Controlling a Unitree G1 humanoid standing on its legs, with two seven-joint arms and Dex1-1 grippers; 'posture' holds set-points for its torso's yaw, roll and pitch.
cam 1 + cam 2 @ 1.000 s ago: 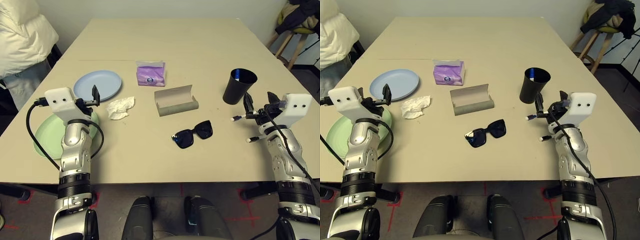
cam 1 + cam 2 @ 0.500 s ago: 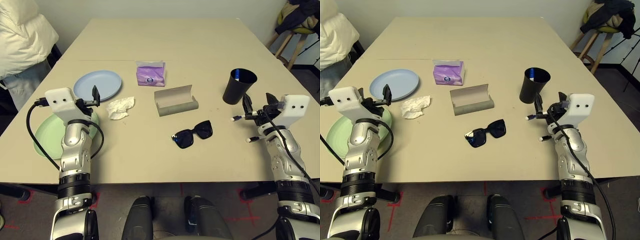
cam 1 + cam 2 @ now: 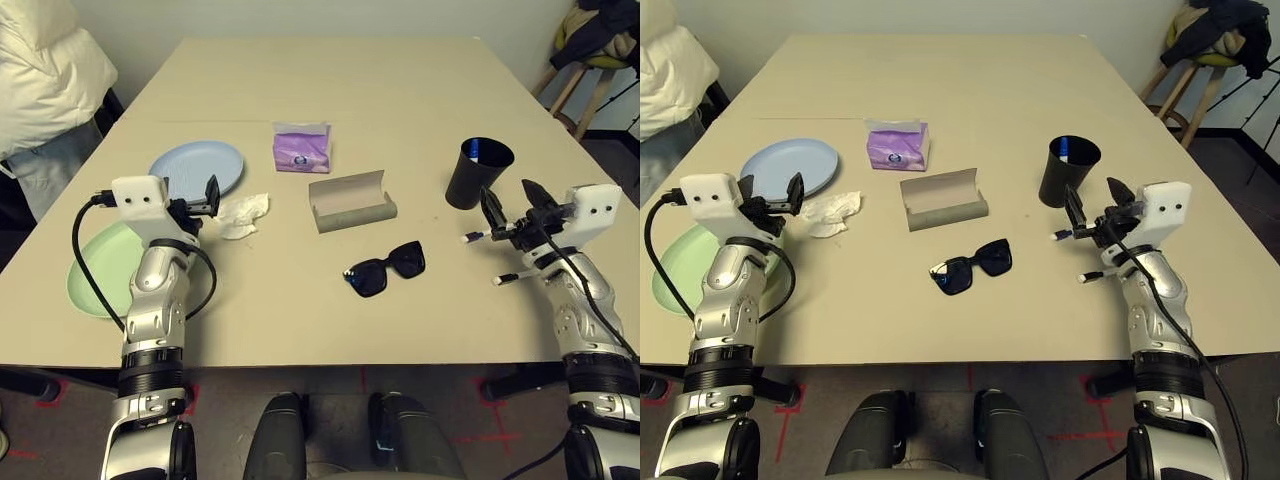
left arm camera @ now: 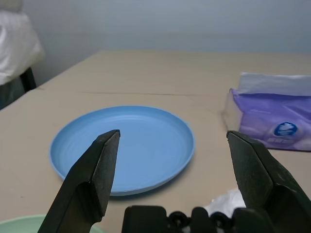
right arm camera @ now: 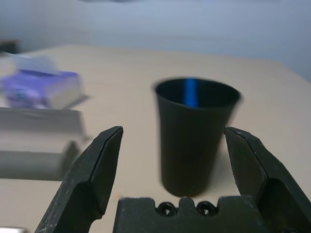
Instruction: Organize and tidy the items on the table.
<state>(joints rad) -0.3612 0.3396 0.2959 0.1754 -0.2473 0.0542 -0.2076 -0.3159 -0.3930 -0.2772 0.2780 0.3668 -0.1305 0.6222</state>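
Both the left gripper [image 4: 170, 145] and right gripper [image 5: 172, 141] hang released, grasping nothing; the right gripper faces the black cup [image 3: 479, 172] at the counter's [image 3: 330, 90] right, so it should straddle the cup squarely before clenching; the cup holds something blue; the grey glasses case [image 3: 352, 200] lies open, sunglasses [image 3: 385, 268] nearer

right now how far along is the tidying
Barely started. Already in place: something blue stands in the black cup. In hand: nothing; left pincer and right pincer are open, empty. Left: sunglasses, open case, crumpled tissue, both plates.
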